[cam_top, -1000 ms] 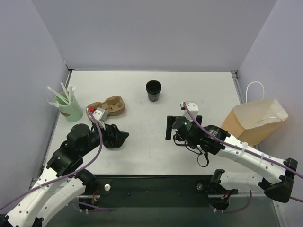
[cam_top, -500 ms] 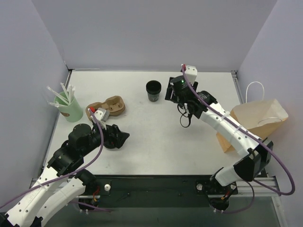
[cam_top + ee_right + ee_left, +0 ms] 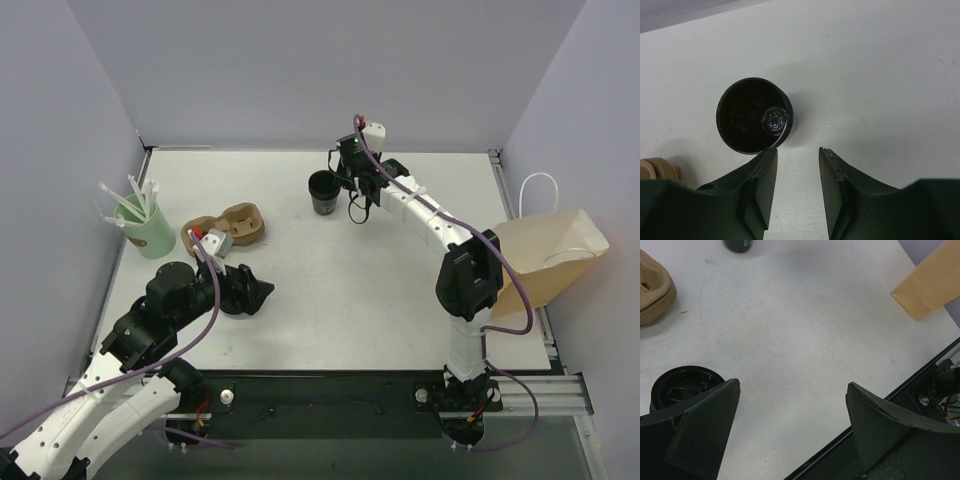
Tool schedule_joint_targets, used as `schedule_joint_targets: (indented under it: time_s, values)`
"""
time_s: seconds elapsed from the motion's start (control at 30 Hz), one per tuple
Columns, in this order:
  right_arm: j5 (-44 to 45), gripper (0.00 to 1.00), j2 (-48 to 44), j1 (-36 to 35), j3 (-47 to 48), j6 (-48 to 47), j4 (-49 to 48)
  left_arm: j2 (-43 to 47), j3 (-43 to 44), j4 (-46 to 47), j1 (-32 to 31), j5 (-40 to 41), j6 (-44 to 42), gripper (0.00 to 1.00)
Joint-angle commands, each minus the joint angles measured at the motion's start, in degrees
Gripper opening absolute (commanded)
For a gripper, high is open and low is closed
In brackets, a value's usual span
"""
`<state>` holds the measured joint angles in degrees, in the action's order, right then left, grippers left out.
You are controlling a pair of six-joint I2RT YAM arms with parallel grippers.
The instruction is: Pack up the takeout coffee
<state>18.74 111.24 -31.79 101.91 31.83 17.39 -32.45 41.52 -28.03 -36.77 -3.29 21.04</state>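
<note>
The takeout coffee (image 3: 323, 190) is a small black cup standing upright at the back middle of the table. From above its top (image 3: 754, 115) looks dark and glossy. My right gripper (image 3: 346, 183) hangs just right of the cup. Its jaws (image 3: 797, 152) stand partly open over bare table, and the left fingertip (image 3: 769, 157) is at the cup's near rim. The brown paper bag (image 3: 545, 260) stands at the right edge. My left gripper (image 3: 250, 290) is wide open and raised at the front left, holding nothing (image 3: 792, 390).
A squat ribbed black stack (image 3: 682, 385) sits by my left finger. A tan pulp cup carrier (image 3: 228, 225) lies behind the left gripper. A mint-green cup of white straws (image 3: 143, 225) stands at the left edge. The bag's corner (image 3: 932, 280) shows in the left wrist view.
My right arm has swung from the table's middle to the back, up beside the black cup, and its jaws have narrowed. The left arm has not moved.
</note>
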Motion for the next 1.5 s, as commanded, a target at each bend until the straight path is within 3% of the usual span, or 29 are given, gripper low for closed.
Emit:
schedule_joint_targets:
  time_s: [0.0,0.77,1.2,1.47]
  values:
    - [-2.04,0.38,3.27,0.94,4.70,0.42,-2.53,0.01,2.16,1.31,-0.32,-0.66,0.41,0.97]
    - [-7.31,0.21,12.07,2.61,7.87,2.88,-4.73,-0.60,1.99,1.31,-0.40,-0.84,0.50,0.97]
    - [-7.23,0.01,11.46,2.79,9.10,2.97,-3.76,-1.30,2.08,1.40,-0.40,-0.75,0.50,0.97]
    - [-10.91,0.00,11.19,4.19,8.75,8.23,-3.68,-1.39,2.08,1.40,-0.40,-0.84,0.50,0.97]
